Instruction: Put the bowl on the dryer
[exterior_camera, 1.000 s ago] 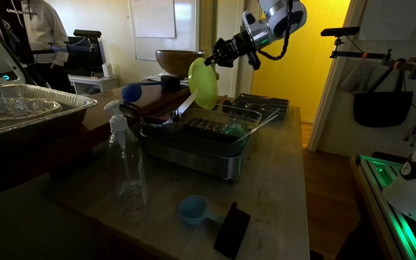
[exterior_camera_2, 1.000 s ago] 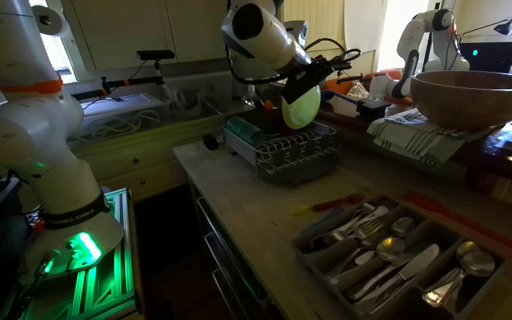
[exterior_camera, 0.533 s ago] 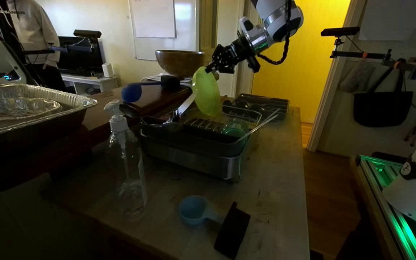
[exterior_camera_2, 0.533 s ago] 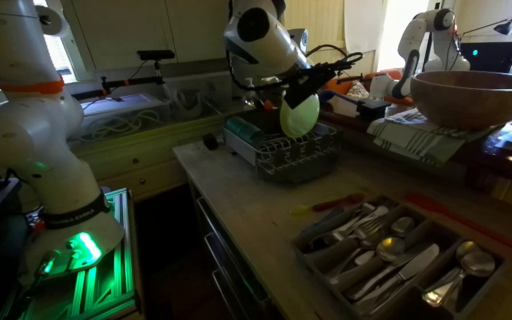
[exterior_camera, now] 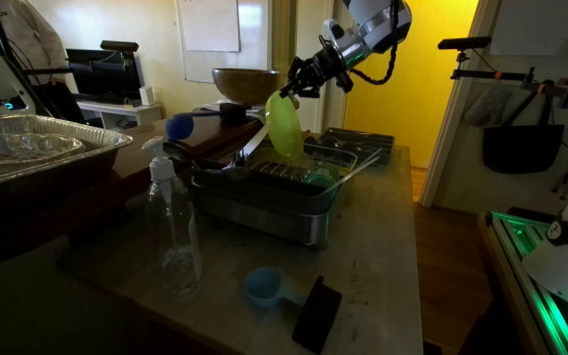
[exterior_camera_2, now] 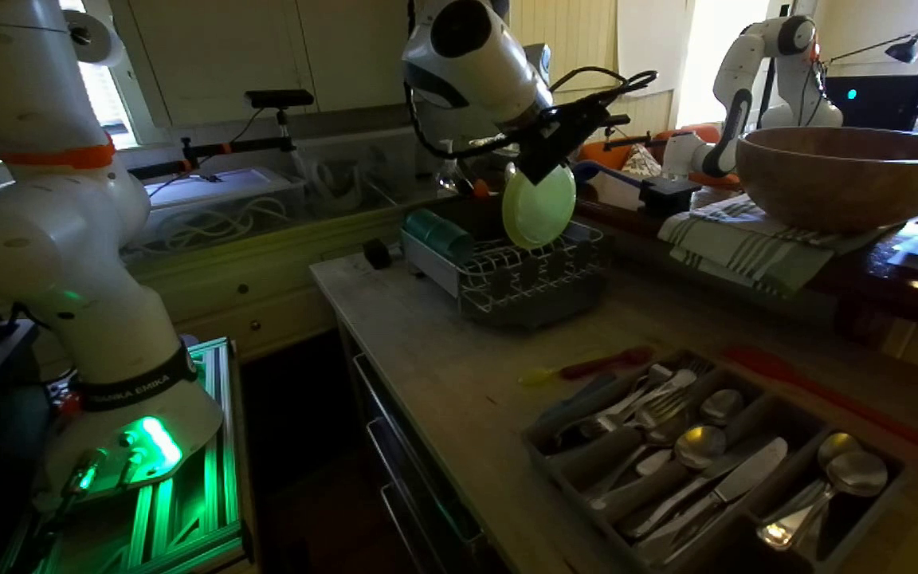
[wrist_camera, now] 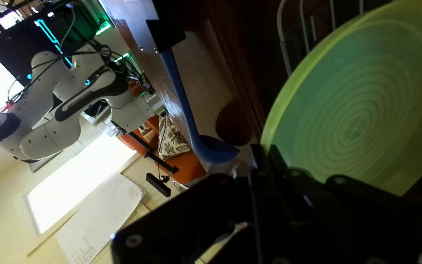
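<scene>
The lime-green bowl hangs on edge, nearly upright, over the dryer, a grey dish rack. My gripper is shut on the bowl's rim, one finger on each side of the wall. In the wrist view the bowl fills the right side, its ringed inner face showing. From an exterior view the bowl's lower edge seems level with the rack's wire rows; I cannot tell whether it touches them. The arm reaches down at a slant from above.
Inside the rack lies a green glass, and a knife with other utensils sticks up at one end. A cutlery tray, a soap bottle, a wooden bowl and a blue ladle stand around.
Bowl and gripper have come down toward the rack over the second, mostly in its first half. Since then the bowl has only shifted and turned slightly. The grip is the same.
</scene>
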